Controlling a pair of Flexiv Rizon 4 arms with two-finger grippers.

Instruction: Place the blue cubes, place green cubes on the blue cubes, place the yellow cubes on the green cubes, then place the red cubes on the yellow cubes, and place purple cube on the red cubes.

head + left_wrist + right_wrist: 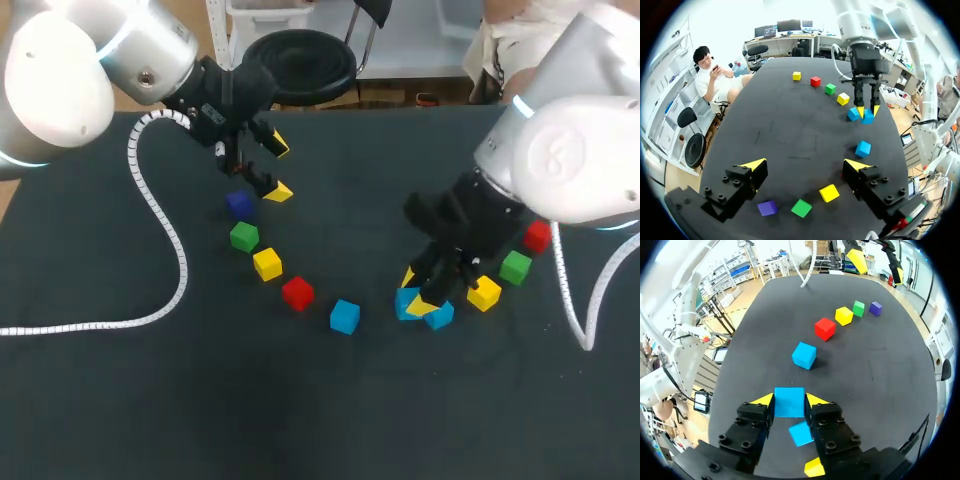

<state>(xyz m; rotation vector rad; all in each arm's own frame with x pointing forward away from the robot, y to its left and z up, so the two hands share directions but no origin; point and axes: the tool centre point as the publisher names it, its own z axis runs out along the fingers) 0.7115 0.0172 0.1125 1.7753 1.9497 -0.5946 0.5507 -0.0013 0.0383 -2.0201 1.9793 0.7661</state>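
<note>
While snug between both right fingers (763, 400), one blue cube (789, 402).

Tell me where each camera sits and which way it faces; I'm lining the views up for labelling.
Head view: above and behind the robot, looking down on the table; left arm and right arm both show.
Left wrist view: on the left arm, looking past its open jaws toward the right arm.
Right wrist view: on the right arm, looking past its jaws, shut on a blue cube, toward the left arm.
Shared: all three show the purple cube.
</note>
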